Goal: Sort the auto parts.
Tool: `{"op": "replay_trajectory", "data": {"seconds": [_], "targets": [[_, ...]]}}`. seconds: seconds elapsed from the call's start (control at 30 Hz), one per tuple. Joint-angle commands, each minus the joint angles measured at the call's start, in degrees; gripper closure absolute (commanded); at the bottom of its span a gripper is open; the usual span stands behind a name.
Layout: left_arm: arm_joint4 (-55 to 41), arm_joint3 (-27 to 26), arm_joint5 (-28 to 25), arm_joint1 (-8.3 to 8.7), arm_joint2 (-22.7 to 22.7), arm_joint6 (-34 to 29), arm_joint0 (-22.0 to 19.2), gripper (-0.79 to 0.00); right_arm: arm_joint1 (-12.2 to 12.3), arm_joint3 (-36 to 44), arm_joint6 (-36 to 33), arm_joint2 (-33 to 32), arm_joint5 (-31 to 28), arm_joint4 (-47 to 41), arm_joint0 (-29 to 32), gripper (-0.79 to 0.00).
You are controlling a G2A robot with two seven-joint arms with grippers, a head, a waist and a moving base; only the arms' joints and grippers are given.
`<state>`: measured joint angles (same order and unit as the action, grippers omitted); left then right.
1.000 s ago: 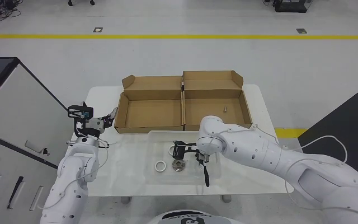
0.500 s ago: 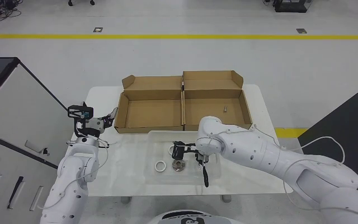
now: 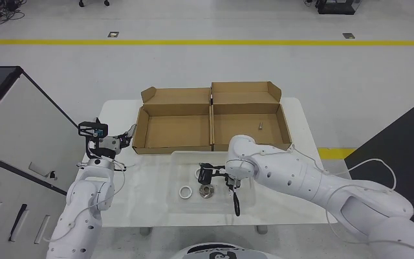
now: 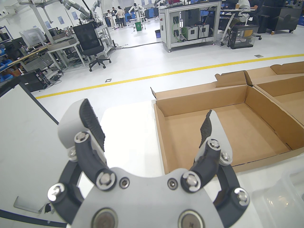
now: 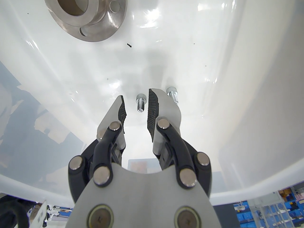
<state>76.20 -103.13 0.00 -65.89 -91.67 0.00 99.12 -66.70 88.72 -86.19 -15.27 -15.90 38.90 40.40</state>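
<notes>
Down in the clear tray (image 5: 237,72), the right gripper (image 5: 135,94) stands with its fingers partly open astride a small bolt (image 5: 140,103), gripping nothing yet. A second bolt (image 5: 172,95) lies just outside one finger, and a metal flange (image 5: 84,8) sits farther along the tray floor. I'd say the trick is to close squarely on the bolt's shank without nudging its neighbour, then lift straight up off the slick plastic. The left gripper (image 4: 147,107) hangs off to the tray's side, fingers spread wide and empty, near an open cardboard box (image 4: 225,129) standing behind the tray.
</notes>
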Motion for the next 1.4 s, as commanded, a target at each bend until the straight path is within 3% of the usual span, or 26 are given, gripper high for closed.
{"op": "replay_trajectory", "data": {"seconds": [0.0, 0.1, 0.23, 0.73, 1.1, 1.37], "targets": [[0.0, 0.0, 0.0, 0.00, 0.0, 0.0, 0.0, -0.785, -0.1, -0.2, -0.3, -0.1, 0.1, 0.1, 0.1, -0.225], [0.0, 0.0, 0.0, 0.00, 0.0, 0.0, 0.0, -0.785, -0.2, -0.5, -0.2, -0.3, 0.0, 0.0, 0.2, -0.157], [0.0, 0.0, 0.0, 0.00, 0.0, 0.0, 0.0, -0.785, -0.3, -0.6, -0.3, -0.6, 0.0, 0.2, 0.3, 0.000], [0.0, 0.0, 0.0, 0.00, 0.0, 0.0, 0.0, -0.785, 0.7, 4.1, -1.8, -3.7, 0.6, -3.4, -1.1, 0.000], [0.0, 0.0, 0.0, 0.00, 0.0, 0.0, 0.0, -0.785, 4.8, 12.6, -1.7, -8.7, 2.2, -15.7, -4.4, 0.000], [0.0, 0.0, 0.0, 0.00, 0.0, 0.0, 0.0, -0.785, 9.2, 12.7, 6.1, -20.0, -5.4, -24.9, 2.2, 0.000]]}}
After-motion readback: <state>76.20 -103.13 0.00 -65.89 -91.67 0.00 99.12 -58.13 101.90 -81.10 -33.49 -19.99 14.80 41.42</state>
